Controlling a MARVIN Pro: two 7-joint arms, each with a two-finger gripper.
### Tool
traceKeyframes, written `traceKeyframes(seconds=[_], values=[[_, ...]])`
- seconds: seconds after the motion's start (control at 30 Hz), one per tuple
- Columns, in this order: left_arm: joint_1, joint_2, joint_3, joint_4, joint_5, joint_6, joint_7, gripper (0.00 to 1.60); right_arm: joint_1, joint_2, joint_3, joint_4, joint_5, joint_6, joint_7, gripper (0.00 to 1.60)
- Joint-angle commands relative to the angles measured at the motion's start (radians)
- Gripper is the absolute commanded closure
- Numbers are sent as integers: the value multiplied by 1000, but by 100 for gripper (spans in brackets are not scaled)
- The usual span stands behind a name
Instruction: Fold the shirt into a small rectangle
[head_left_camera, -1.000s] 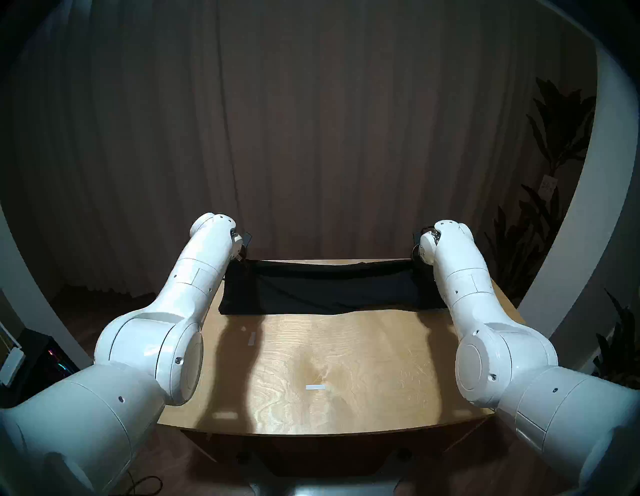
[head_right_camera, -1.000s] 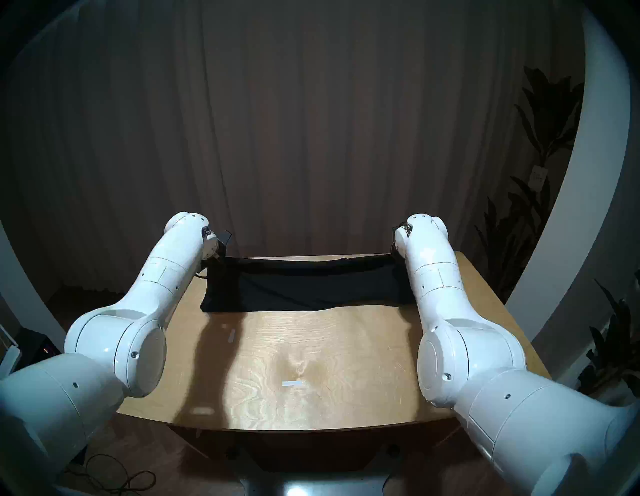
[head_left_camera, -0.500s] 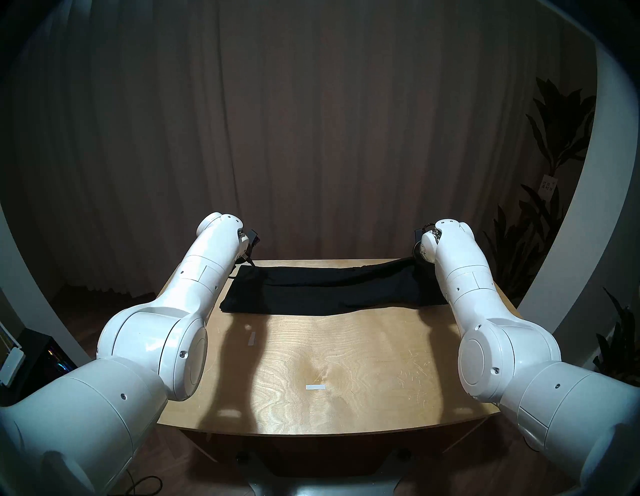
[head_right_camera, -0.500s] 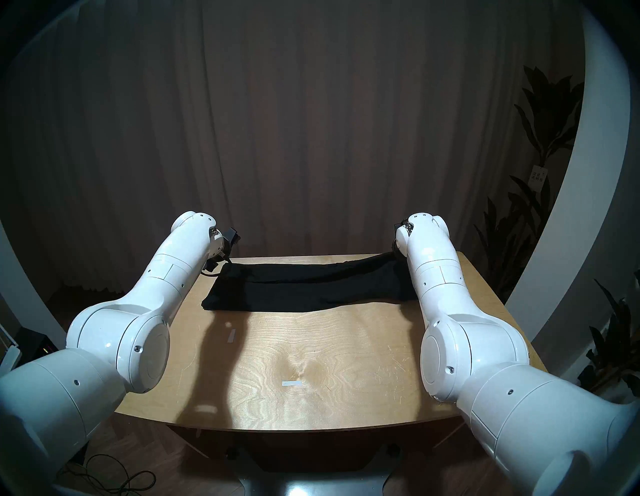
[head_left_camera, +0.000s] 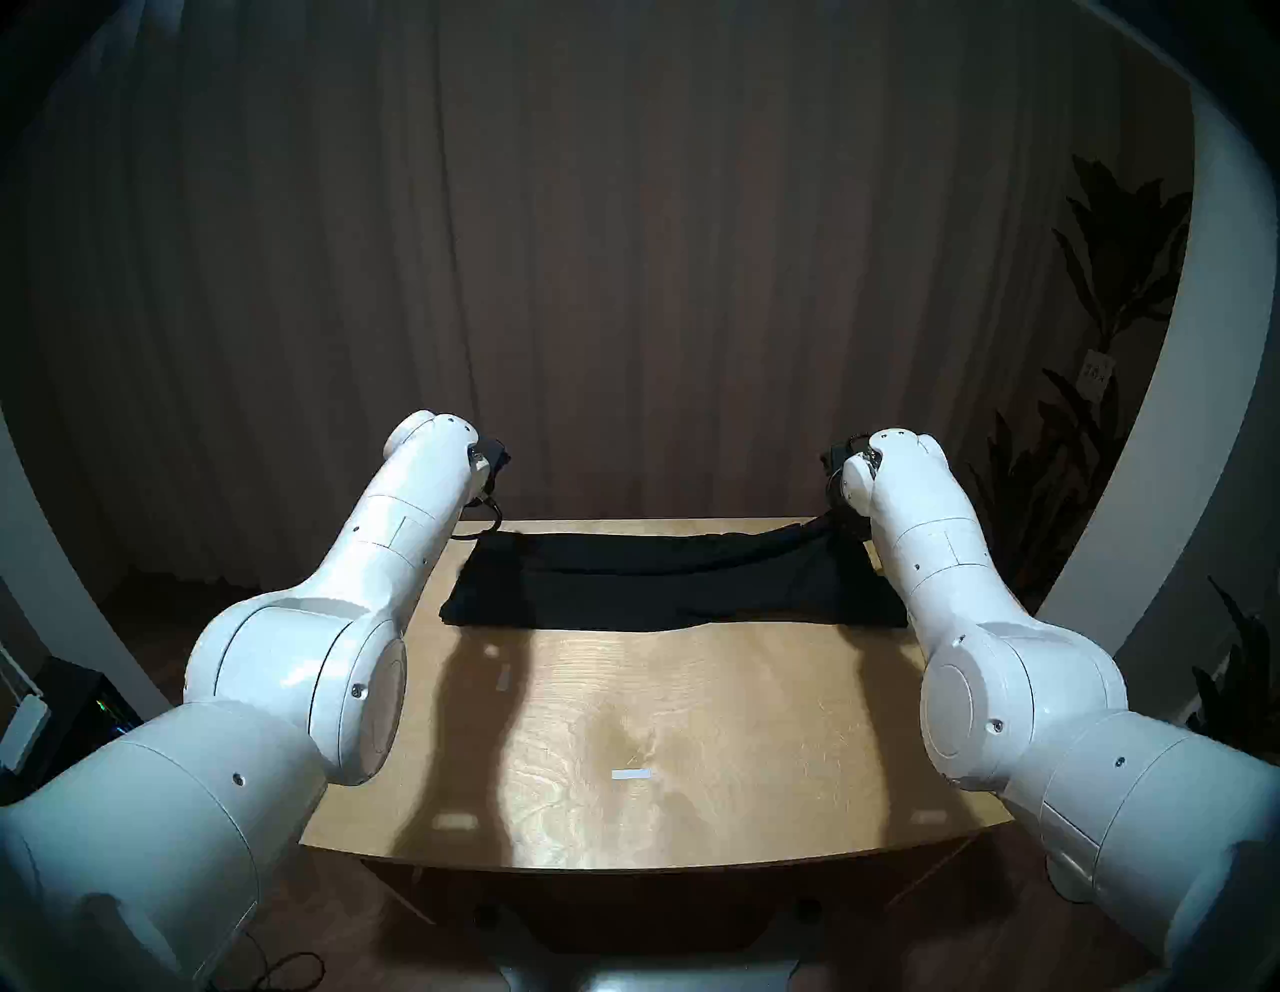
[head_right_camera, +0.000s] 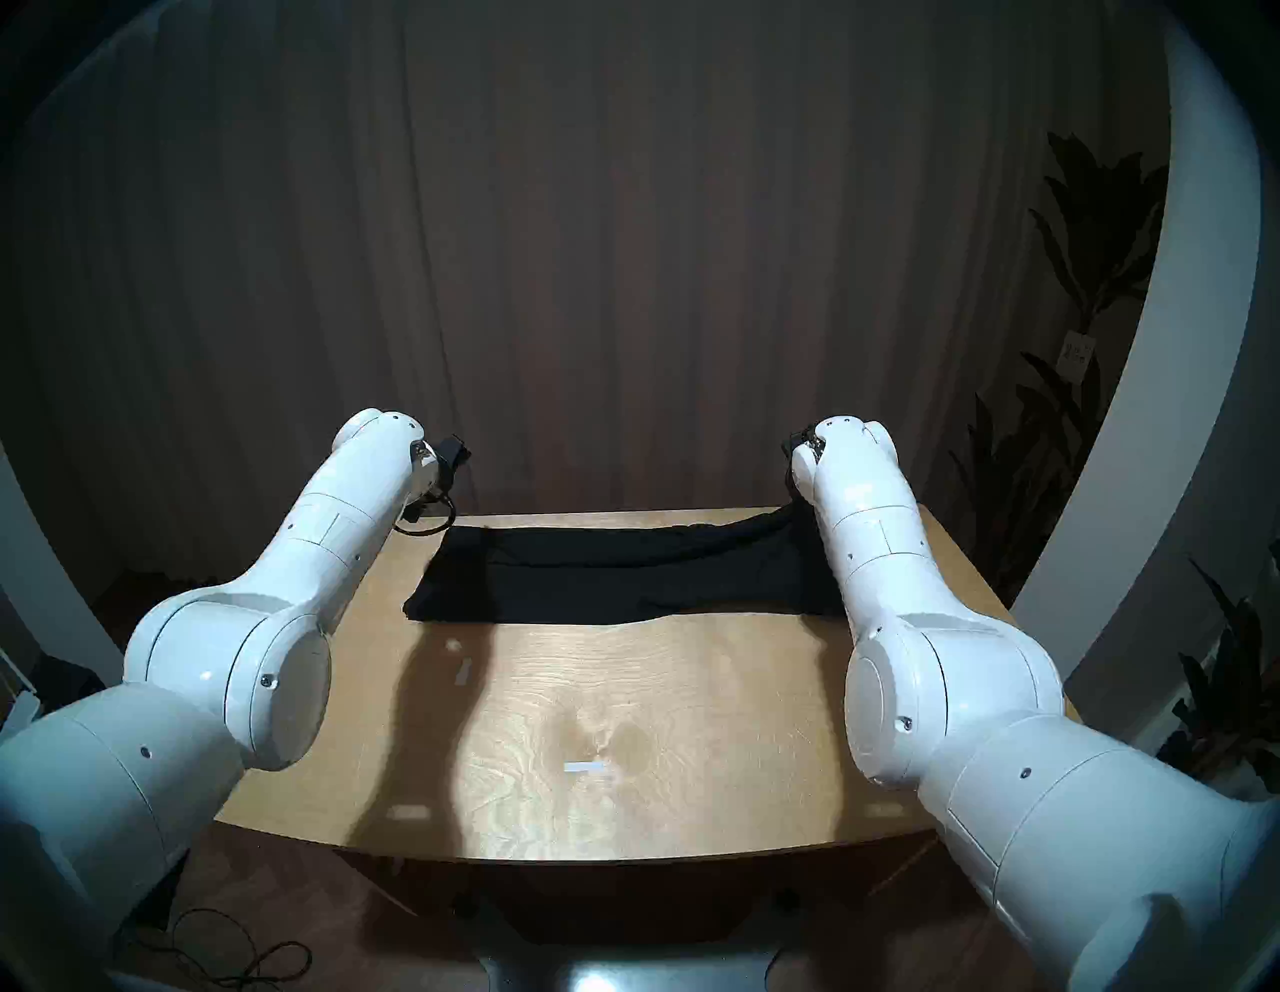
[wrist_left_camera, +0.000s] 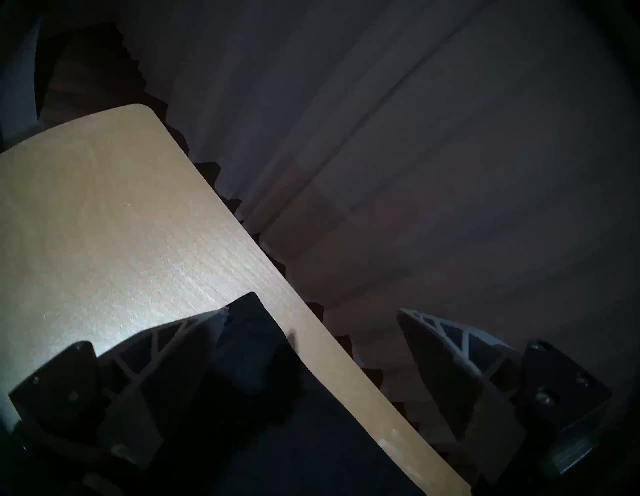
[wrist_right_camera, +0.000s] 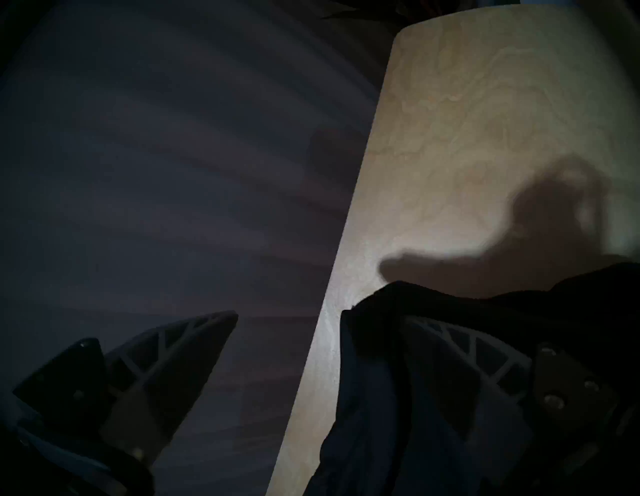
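The black shirt lies as a long folded band across the far end of the wooden table; it also shows in the other head view. Its label is hidden. My left gripper is open and empty, raised over the shirt's far left corner, which lies flat near the table's far edge. My right gripper has its jaws apart at the far right corner. Cloth is draped over one finger there, and that corner hangs lifted off the table.
Short white tape marks are stuck on the table top. A dark curtain hangs just behind the far edge. Potted plants stand at the right. A cable lies on the floor at front left.
My left gripper has let go of the shirt's far left corner and risen. That side of the cloth dropped flat onto the table. The right corner stays lifted at my right gripper.
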Motion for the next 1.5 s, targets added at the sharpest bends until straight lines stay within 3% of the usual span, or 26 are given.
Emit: traceKeyframes(seconds=[0.0, 0.3, 0.6, 0.87, 1.13, 1.47], values=[[-5, 22, -9, 9, 0, -36, -59, 0, 86, 16, -12, -2, -12, -11, 56, 0], [87, 68, -50, 0, -11, -101, -178, 0, 95, 46, -37, 31, -37, -37, 187, 0], [183, 100, -93, -105, -31, -155, -283, 0, 65, 74, -106, -9, -105, -54, 303, 0], [243, 113, -117, -176, -51, -161, -317, 0, 24, 69, -164, -47, -147, -46, 336, 0], [298, 101, -98, -235, -47, -163, -355, 0, -37, 57, -220, -57, -177, -44, 358, 0], [354, 113, -82, -297, -45, -172, -386, 0, -117, 48, -246, -79, -184, -52, 377, 0]])
